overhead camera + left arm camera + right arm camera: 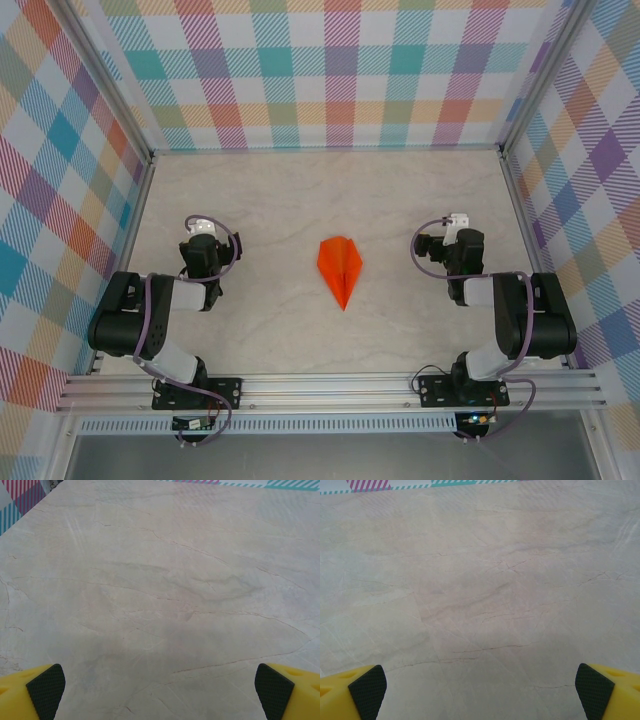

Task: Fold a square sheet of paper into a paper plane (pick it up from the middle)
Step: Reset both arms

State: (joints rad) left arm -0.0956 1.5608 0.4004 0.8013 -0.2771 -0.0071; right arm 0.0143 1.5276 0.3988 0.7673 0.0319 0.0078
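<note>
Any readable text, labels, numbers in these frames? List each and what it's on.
None readable.
The paper plane is plain orange, with no print.
The table and the checked walls carry no lettering.
Small boards below the arm bases: any marking is too small to read.

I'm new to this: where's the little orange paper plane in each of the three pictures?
Top view: the paper plane lies centred on the table, nose toward the near edge.
Left wrist view: marble table ahead of the open left pincer.
Right wrist view: marble table ahead of the open right pincer.
Shared landmark: the plaid wall at the table's far edge.
</note>
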